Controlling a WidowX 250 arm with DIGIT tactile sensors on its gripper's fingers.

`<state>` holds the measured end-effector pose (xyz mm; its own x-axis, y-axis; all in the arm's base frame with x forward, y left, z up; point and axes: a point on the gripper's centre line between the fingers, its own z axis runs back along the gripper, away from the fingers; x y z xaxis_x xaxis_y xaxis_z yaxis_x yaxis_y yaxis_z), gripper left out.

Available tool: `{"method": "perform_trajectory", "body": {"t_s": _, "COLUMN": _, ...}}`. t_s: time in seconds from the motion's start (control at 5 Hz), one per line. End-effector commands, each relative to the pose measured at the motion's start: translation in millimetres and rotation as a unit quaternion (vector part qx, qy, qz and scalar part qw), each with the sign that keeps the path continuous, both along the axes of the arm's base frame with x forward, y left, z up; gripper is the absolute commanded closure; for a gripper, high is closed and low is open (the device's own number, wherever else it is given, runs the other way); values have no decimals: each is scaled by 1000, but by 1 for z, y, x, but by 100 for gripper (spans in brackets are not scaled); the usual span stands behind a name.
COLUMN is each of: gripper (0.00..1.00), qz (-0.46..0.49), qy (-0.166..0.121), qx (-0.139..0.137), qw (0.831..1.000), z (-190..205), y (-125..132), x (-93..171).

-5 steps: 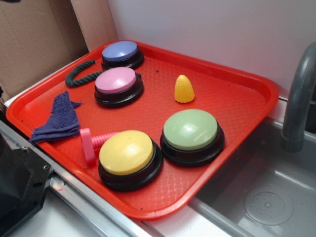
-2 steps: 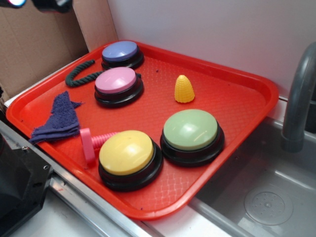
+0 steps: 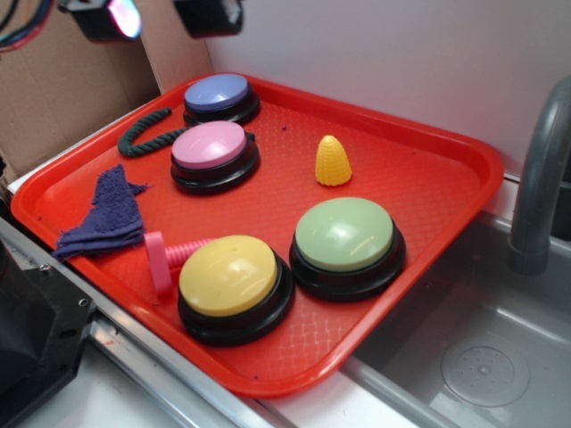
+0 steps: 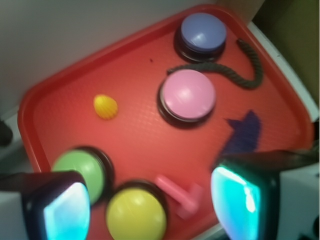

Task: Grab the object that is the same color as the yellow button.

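The object, a small yellow toy corn tip [image 3: 333,161], stands upright on the red tray [image 3: 428,178], behind the green button; the wrist view shows the corn [image 4: 105,106] at mid left. The large yellow button [image 3: 234,283] sits at the tray's front edge and appears again as the yellow button [image 4: 136,214] low in the wrist view. My gripper [image 3: 159,16] hangs high above the tray's back left corner, far from the corn. It is open, with nothing between its fingers [image 4: 65,210].
Green button [image 3: 346,241], pink button [image 3: 212,153] and purple button [image 3: 219,96] share the tray with a dark green rope [image 3: 143,134], a blue cloth [image 3: 107,214] and a pink toy screw [image 3: 169,259]. A sink [image 3: 482,357] and faucet [image 3: 540,178] lie right; cardboard [image 3: 62,89] stands left.
My gripper has come into the exterior view at the top left and moved rightward over the tray's back corner. Nothing on the tray has moved.
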<state>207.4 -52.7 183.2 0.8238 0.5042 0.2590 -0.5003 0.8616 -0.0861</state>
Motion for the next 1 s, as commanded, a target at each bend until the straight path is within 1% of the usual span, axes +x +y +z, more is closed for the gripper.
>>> {"method": "perform_trajectory", "body": {"t_s": 0.0, "gripper": 0, "qz": 92, "qy": -59, "qx": -13, "qw": 994, "z": -40, "y": -10, "x": 61}}
{"method": "perform_trajectory", "body": {"t_s": 0.2, "gripper": 0, "qz": 117, "qy": -69, "qx": -22, "qw": 990, "z": -64, "y": -10, "x": 88}}
{"method": "perform_trajectory", "body": {"t_s": 0.4, "gripper": 0, "qz": 126, "qy": -50, "qx": -4, "qw": 991, "z": -89, "y": -6, "x": 109}}
{"method": "perform_trajectory", "body": {"t_s": 0.6, "gripper": 0, "qz": 141, "qy": -39, "qx": 5, "qw": 989, "z": -106, "y": 0, "x": 121}}
{"method": "perform_trajectory", "body": {"t_s": 0.8, "gripper": 0, "qz": 149, "qy": -26, "qx": 15, "qw": 988, "z": -117, "y": 2, "x": 122}}
